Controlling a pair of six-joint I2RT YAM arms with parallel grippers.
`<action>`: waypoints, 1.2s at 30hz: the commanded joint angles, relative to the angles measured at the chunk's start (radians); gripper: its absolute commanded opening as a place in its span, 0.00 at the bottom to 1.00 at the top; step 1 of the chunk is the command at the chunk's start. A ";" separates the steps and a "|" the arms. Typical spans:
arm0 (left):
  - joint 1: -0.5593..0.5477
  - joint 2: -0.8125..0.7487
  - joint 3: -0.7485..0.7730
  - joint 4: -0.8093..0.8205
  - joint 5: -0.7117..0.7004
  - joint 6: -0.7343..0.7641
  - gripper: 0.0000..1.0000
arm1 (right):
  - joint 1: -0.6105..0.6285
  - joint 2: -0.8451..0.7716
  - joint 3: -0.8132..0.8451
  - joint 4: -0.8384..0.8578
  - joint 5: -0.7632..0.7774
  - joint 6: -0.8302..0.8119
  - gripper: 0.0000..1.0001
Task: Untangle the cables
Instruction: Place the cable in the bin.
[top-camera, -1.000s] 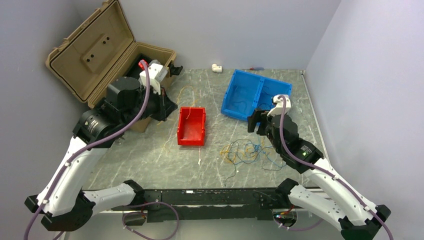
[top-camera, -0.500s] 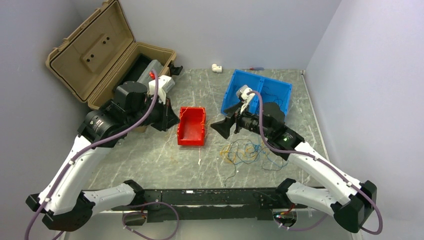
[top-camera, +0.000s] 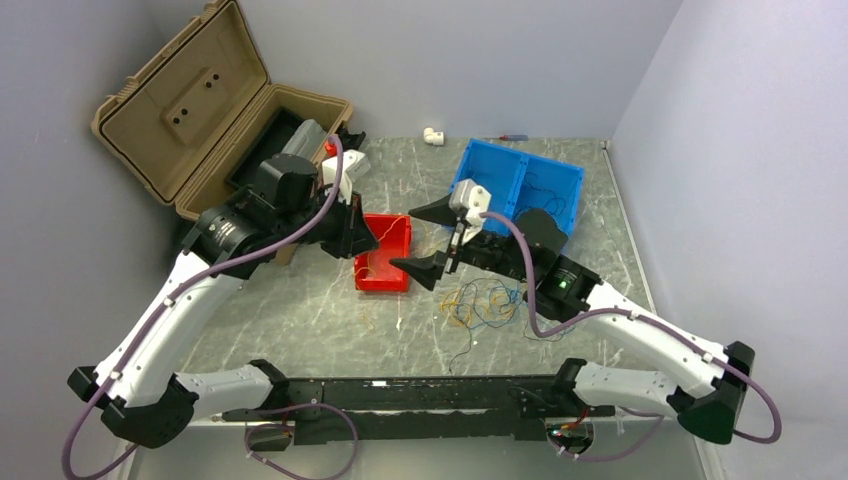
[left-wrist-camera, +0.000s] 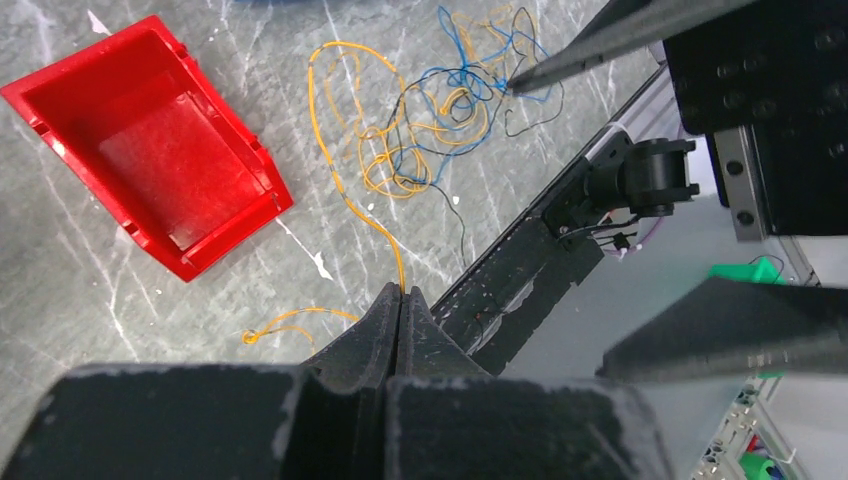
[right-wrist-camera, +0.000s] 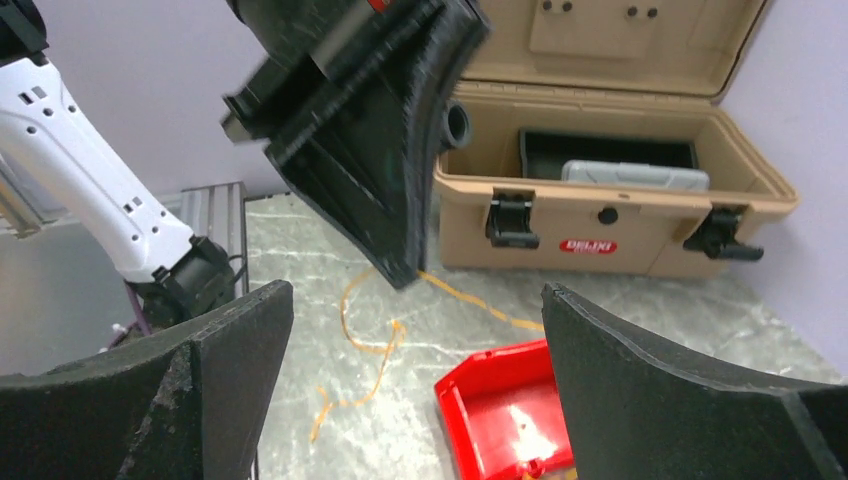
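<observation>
The cables (top-camera: 487, 303) lie as a loose tangle of yellow-orange, blue and dark strands on the marble table, right of the red bin; the same cables (left-wrist-camera: 435, 110) show in the left wrist view. My left gripper (left-wrist-camera: 402, 296) is shut on one yellow-orange strand (left-wrist-camera: 345, 190) that hangs loose, separate from the tangle; its free end (right-wrist-camera: 368, 345) trails on the table. In the top view the left gripper (top-camera: 362, 240) hangs over the red bin's left edge. My right gripper (top-camera: 425, 240) stands wide open above the table between bin and tangle, facing the left gripper (right-wrist-camera: 400, 230), with nothing between its fingers (right-wrist-camera: 225, 350).
A red bin (top-camera: 383, 252) sits mid-table. A blue two-compartment bin (top-camera: 500, 180) holding a few strands stands at the back right. An open tan case (top-camera: 215, 110) fills the back left corner. A white fitting (top-camera: 432, 135) and a small screwdriver (top-camera: 510, 137) lie by the back wall.
My right arm swung left from the blue bin toward the red bin and its jaws opened wider. My left arm moved only slightly right, still shut on the strand.
</observation>
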 joint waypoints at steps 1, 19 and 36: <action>0.002 0.009 0.016 0.063 0.064 -0.021 0.00 | 0.079 0.060 0.085 0.067 0.117 -0.121 0.97; 0.003 0.008 0.059 0.058 0.153 -0.023 0.00 | 0.151 0.286 0.031 0.274 0.376 -0.178 0.86; 0.005 -0.007 0.071 0.070 0.141 -0.027 0.00 | 0.149 0.212 -0.096 0.305 0.364 -0.118 0.00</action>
